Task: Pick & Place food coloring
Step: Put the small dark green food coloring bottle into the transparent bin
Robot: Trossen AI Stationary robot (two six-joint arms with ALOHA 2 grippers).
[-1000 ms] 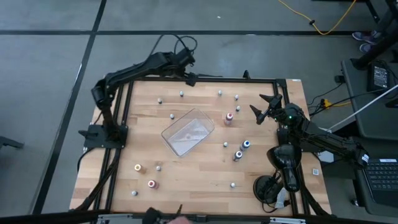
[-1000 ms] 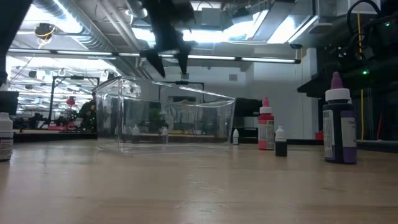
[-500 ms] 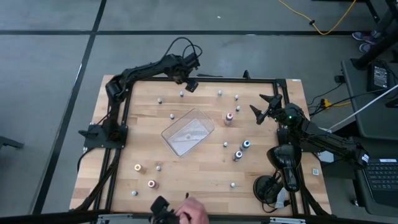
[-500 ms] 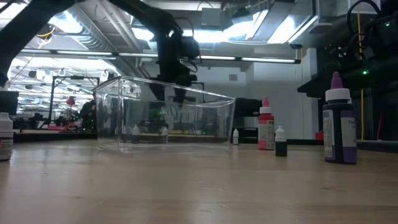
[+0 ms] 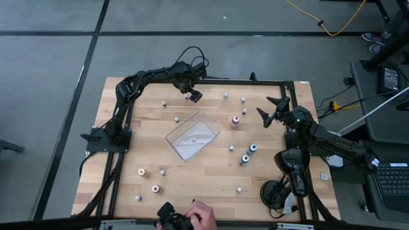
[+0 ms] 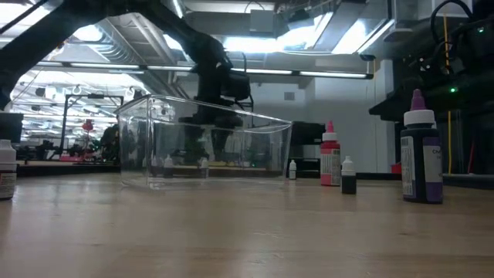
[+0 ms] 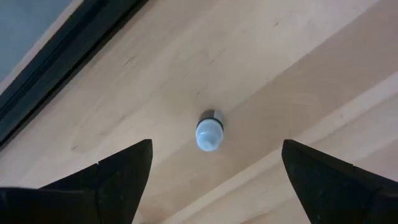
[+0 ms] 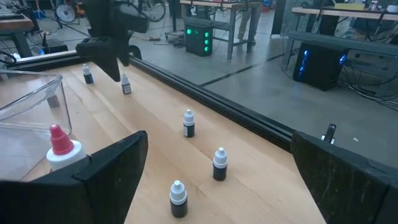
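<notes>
Left gripper [image 7: 211, 168] wide open, empty, over white-capped bottle [image 7: 209, 132] between its fingers; bare wood table [image 7: 298, 74] beneath.

Pale white-capped bottle [image 7: 209, 132] on light wood table [image 7: 298, 74]; dark fingers [image 7: 118, 174].

Left arm stretched along the far-left table edge, elbow bent, wrist pitched down; left gripper [image 5: 191, 96] pointing at the tabletop at far centre, fingers [image 7: 118, 177] spread wide apart, nothing between them. Right arm folded at the right side, base near right, forearm angled up; right gripper [image 5: 271, 109] raised mid-right, facing left, fingers [image 8: 106, 171] splayed wide, holding nothing.
</notes>
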